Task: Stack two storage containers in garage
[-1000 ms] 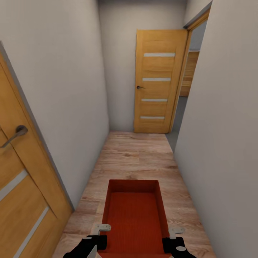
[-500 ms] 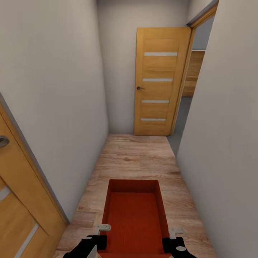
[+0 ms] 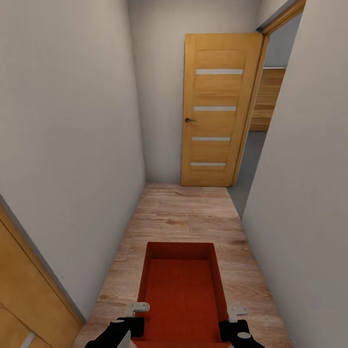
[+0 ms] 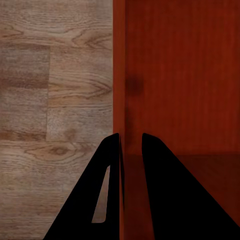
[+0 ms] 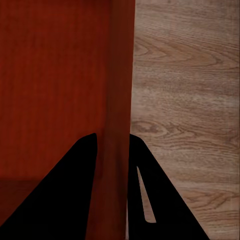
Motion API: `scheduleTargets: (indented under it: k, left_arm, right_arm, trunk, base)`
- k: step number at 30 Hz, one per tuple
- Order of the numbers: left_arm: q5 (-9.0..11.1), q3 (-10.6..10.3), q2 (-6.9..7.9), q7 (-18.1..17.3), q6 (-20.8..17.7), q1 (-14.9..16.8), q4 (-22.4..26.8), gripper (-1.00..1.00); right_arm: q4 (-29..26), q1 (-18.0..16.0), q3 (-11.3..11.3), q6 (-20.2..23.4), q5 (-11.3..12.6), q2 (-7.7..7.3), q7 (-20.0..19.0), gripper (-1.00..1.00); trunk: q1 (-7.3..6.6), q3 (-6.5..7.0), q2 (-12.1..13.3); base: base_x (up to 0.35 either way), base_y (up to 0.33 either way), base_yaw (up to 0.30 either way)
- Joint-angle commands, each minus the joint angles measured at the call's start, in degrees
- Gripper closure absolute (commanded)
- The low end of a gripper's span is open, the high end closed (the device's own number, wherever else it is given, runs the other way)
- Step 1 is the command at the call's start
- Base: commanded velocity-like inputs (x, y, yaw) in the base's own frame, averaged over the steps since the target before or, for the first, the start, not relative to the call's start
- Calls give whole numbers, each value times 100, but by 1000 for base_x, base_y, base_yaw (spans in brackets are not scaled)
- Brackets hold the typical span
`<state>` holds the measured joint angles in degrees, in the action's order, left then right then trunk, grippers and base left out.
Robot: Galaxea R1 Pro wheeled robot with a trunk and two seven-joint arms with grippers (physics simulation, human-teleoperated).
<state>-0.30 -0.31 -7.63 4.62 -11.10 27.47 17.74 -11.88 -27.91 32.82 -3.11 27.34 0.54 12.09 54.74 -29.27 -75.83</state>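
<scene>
One orange-red storage container (image 3: 181, 290) hangs low in front of me over the wood-plank corridor floor, carried between both grippers. My left gripper (image 3: 138, 310) is shut on the container's left wall. In the left wrist view its black fingers (image 4: 107, 165) straddle that thin wall (image 4: 120, 75). My right gripper (image 3: 236, 312) is shut on the right wall, with its fingers (image 5: 80, 170) either side of the wall (image 5: 120, 75). The container is lidless, empty and finely ribbed inside. The living room is out of view.
I am in a narrow corridor between a white wall (image 3: 72, 145) on the left and another (image 3: 309, 193) on the right. A honey-wood door (image 3: 217, 108) with frosted strips stands open at the far end. Beside it a doorway shows dark grey floor (image 3: 247, 169). Another wooden door (image 3: 29, 299) sits near left.
The whole view has shifted forward along the corridor. The near-left door and its handle have slid mostly out of frame and the far door looks closer. Both grippers hold the container as before.
</scene>
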Motion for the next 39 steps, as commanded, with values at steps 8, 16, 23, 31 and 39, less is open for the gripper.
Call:
scheduleTargets:
  k: [8, 16, 23, 31, 39]
  left_arm:
    - [-67, -13, -2, 56, -37, 4, 36, 100]
    - [-67, -13, -2, 56, -40, 4, 36, 100]
    - [-67, -13, -2, 56, -41, 4, 36, 100]
    - [-67, -13, -2, 56, -41, 4, 36, 100]
    - [-67, -13, -2, 56, -40, 4, 36, 100]
  right_arm:
    - [28, -4, 6, 99, 132, -1, 92, 100]
    - [28, -4, 6, 98, 132, -1, 92, 100]
    - [28, -4, 6, 100, 132, -2, 92, 100]
    - [28, -4, 6, 96, 132, -7, 92, 100]
    - [28, -4, 6, 93, 132, -6, 92, 100]
  trunk:
    - [3, -5, -3]
    - [3, -5, -3]
    - [3, -5, -3]
    - [3, -5, -3]
    - [3, -5, -3]
  base:
    - [320, 0, 0]
    - [320, 0, 0]
    - [320, 0, 0]
    - [320, 0, 0]
    - [320, 0, 0]
